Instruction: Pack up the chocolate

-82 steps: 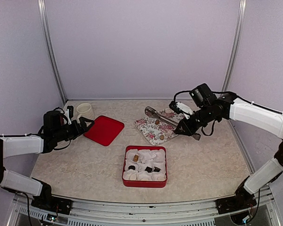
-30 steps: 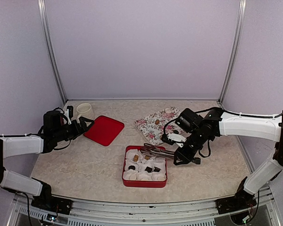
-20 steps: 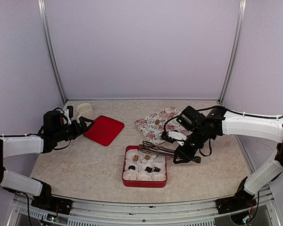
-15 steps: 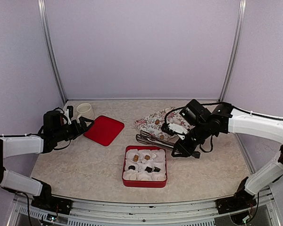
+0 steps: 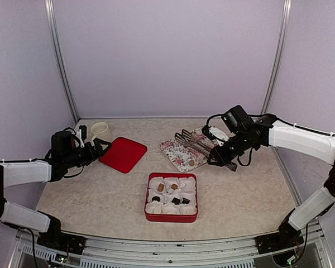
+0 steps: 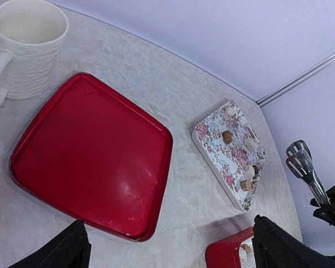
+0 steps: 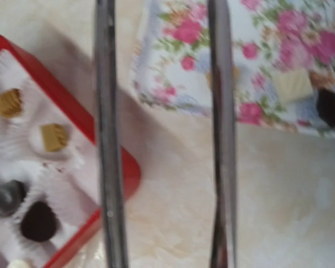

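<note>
The chocolate lies in two places. Several pieces sit in white paper cups inside the red box [image 5: 147, 207]: tan ones [image 7: 54, 137] and dark ones [image 7: 39, 220]. More pieces rest on the floral tray [image 5: 176, 152], white, tan and dark ones [image 7: 328, 106]. My right gripper [image 5: 223, 159] holds the handle of metal tongs [image 5: 191, 142]. Their two arms [image 7: 103, 139] stand apart with nothing between them, and their tips hover over the floral tray. My left gripper [image 5: 100, 148] is open beside the red lid [image 5: 123, 154].
A white mug [image 5: 100, 132] stands at the back left, behind the red lid [image 6: 89, 162]. The floral tray [image 6: 212, 151] lies beyond the red box's corner [image 6: 226, 254]. Metal frame posts and pale walls close in the table's back and sides.
The right arm has carried the tongs from above the red box up and right to the floral tray. A second tan chocolate now sits in the box. The left arm has not moved.
</note>
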You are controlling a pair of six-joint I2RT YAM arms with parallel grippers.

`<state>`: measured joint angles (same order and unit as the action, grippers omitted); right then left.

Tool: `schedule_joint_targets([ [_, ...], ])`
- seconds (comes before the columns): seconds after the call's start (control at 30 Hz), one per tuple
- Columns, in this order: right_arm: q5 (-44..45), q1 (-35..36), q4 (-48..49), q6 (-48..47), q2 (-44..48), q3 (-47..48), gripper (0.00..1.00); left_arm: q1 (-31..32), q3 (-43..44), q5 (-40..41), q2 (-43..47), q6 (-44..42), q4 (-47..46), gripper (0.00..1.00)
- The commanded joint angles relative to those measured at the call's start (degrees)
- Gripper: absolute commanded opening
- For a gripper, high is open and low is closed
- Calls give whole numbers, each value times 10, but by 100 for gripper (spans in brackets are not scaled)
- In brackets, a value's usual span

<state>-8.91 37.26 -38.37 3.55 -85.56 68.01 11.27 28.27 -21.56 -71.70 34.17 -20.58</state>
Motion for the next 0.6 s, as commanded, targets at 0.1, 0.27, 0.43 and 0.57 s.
schedule_joint_targets([
  [0.1, 8, -28, -3, 18, 3, -61, 35, -5, -6, 5, -5, -7, -19, 99],
  [0.27, 8, -39, 8, 21, -3, -93, 36, -5, -3, -7, -24, 0, -31, 99],
  [0.43, 12, -44, 21, 21, -9, -103, 41, -5, -3, -7, -28, 1, -36, 99],
  [0.57, 9, -45, 29, 18, -24, -105, 41, -6, -3, -8, -29, 1, -36, 99],
])
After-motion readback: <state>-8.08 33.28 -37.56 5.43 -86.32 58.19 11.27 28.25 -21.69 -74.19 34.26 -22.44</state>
